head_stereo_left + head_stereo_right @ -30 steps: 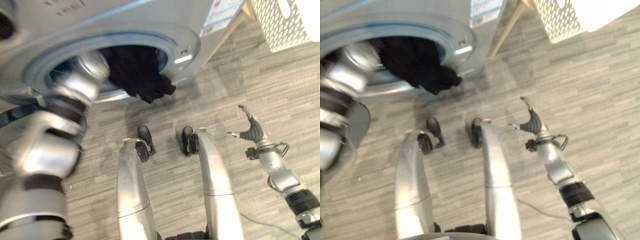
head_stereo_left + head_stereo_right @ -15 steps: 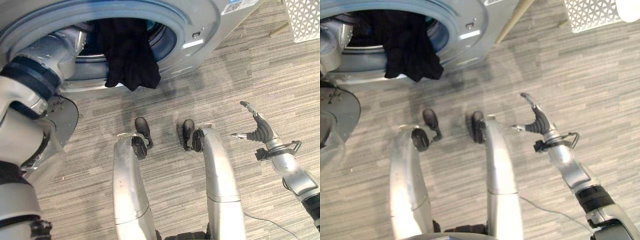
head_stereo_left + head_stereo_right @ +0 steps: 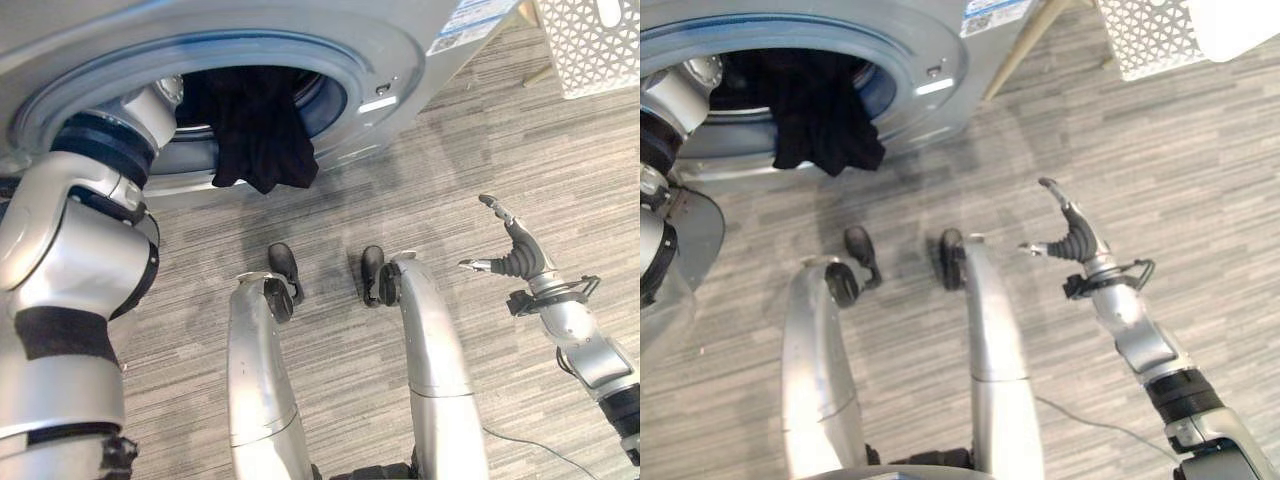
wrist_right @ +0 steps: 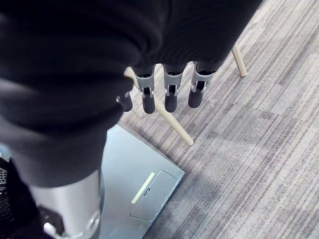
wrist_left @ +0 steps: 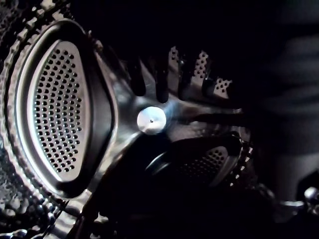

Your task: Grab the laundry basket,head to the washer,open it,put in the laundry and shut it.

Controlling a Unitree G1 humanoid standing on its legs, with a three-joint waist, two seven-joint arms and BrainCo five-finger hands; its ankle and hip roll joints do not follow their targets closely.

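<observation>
A humanoid robot stands at the open washer [image 3: 400, 60], its left arm reaching through the round door opening into the drum [image 5: 65, 114], whose perforated steel paddles show in the left wrist view. The left hand itself is in the dark interior, its fingers opening and almost fully spread. A black garment [image 3: 255, 130] hangs half in, half out, draped over the lower lip of the opening and dangling down the front of the machine. The right hand [image 3: 512, 255] is held out to the side above the grey striped floor [image 3: 480, 160], fingers apart and holding nothing.

By the look of it, the task is well past its middle: the white laundry basket [image 3: 590, 45] sits on a wooden-legged stand to the right of the machine, the door [image 3: 685, 235] is swung open at the robot's left, and loading is under way. Left to do, apparently: pushing the hanging garment fully inside and shutting the door.

A sticker [image 3: 470, 20] on the washer's front corner carries print too small to read.
</observation>
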